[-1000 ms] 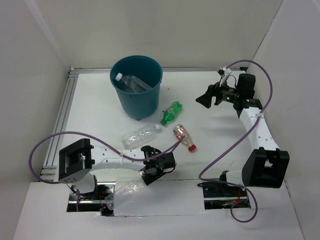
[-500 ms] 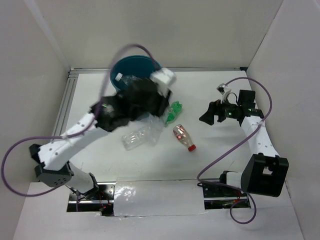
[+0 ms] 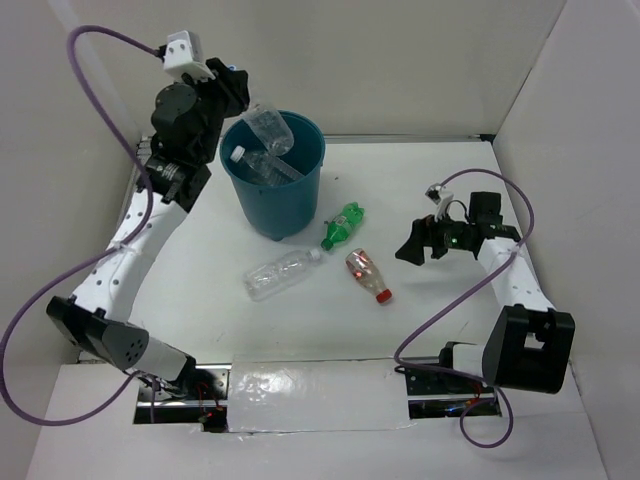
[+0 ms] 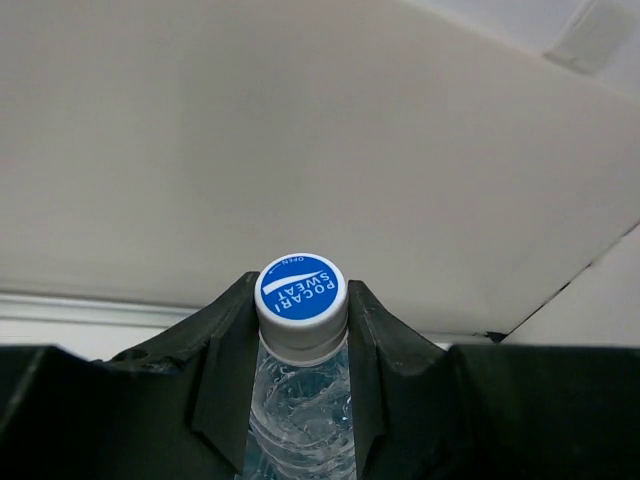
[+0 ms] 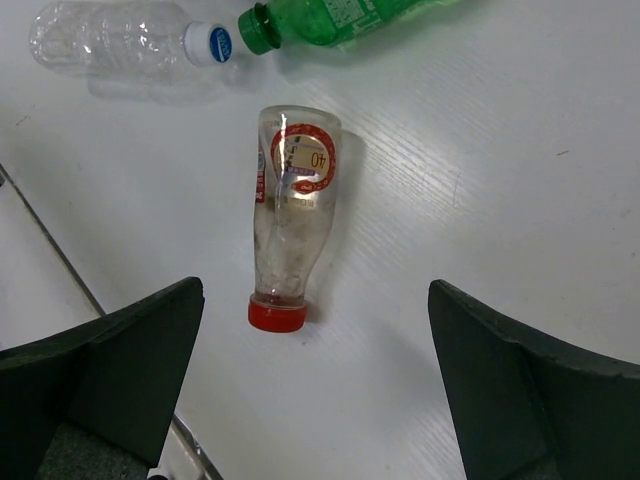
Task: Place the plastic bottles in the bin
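My left gripper (image 3: 243, 103) is raised above the far-left rim of the dark teal bin (image 3: 285, 200) and is shut on a clear crinkled bottle (image 3: 268, 128) that hangs tilted over the bin's opening. In the left wrist view its blue cap (image 4: 300, 290) sits between the fingers (image 4: 235, 350). Another clear bottle (image 3: 258, 166) lies inside the bin. On the table lie a green bottle (image 3: 342, 225), a clear bottle (image 3: 283, 272) and a red-labelled bottle (image 3: 368, 275). My right gripper (image 3: 415, 245) is open and empty, just right of the red-labelled bottle (image 5: 290, 215).
White walls enclose the table on the left, back and right. An aluminium rail (image 3: 125, 225) runs along the left edge. In the right wrist view the green bottle (image 5: 330, 15) and the clear bottle (image 5: 120, 45) lie beyond the red-labelled one.
My left arm has swung from the table's near edge up and back, carrying the clear bottle over the bin. My right gripper has moved nearer and down, toward the red-labelled bottle.
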Robot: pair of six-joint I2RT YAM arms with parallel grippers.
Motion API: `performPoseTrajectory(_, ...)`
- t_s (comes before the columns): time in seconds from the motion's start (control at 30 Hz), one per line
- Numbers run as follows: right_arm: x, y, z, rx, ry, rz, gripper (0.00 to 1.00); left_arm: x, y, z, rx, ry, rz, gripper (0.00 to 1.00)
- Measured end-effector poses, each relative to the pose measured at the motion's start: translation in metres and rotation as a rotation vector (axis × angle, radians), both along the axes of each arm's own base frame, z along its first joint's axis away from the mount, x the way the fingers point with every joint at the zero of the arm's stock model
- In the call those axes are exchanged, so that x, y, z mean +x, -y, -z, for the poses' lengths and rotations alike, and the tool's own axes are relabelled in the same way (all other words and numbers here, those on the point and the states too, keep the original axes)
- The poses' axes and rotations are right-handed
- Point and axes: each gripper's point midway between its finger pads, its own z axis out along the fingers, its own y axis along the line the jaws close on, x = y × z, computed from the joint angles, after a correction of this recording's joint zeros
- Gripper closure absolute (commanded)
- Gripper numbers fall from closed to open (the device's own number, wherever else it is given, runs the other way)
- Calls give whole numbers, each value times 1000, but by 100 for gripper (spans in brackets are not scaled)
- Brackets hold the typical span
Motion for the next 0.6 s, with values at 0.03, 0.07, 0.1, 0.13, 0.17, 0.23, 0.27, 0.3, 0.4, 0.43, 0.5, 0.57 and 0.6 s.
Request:
performPoseTrajectory(0.03, -1, -2, 2, -2, -4, -6, 0, 9, 1, 12, -1, -19, -9, 89)
performPoseTrajectory(0.07, -2, -4, 2, -3, -4, -14, 0, 16, 2, 26, 2, -44, -16, 81)
performPoseTrajectory(0.1, -3, -8, 2, -4, -2, -26, 0, 24, 2, 42, 3, -76, -23, 69)
performPoseTrajectory(0.13, -4, -12, 3, -5, -3, -40, 0, 30, 2, 58, 12, -108, -26, 55)
performPoseTrajectory(0.17, -5, -16, 3, -6, -4, -55, 0, 36, 2, 75, 21, -144, -31, 31)
performPoseTrajectory(0.23, -9, -27, 6, -13, -14, -92, 0, 45, -1, 104, 35, -209, -43, 11)
performPoseTrajectory(0.27, -11, -33, 10, -19, -26, -113, 0, 48, -2, 113, 38, -230, -48, 4)
performPoseTrajectory(0.3, -13, -39, 13, -24, -40, -133, 0, 50, -3, 120, 39, -251, -49, 0)
performPoseTrajectory(0.4, -18, -56, 33, -67, -101, -177, 0, 51, -4, 125, 58, -266, -52, 0)
performPoseTrajectory(0.43, -20, -61, 40, -84, -124, -186, 0, 49, -1, 122, 75, -258, -48, 0)
performPoseTrajectory(0.5, -23, -69, 57, -126, -176, -202, 0, 42, 10, 115, 111, -238, -24, 0)
performPoseTrajectory(0.57, -25, -75, 74, -176, -225, -207, 0, 26, 27, 106, 168, -211, 16, 0)
performPoseTrajectory(0.6, -25, -79, 83, -204, -245, -209, 0, 12, 36, 99, 209, -190, 45, 0)
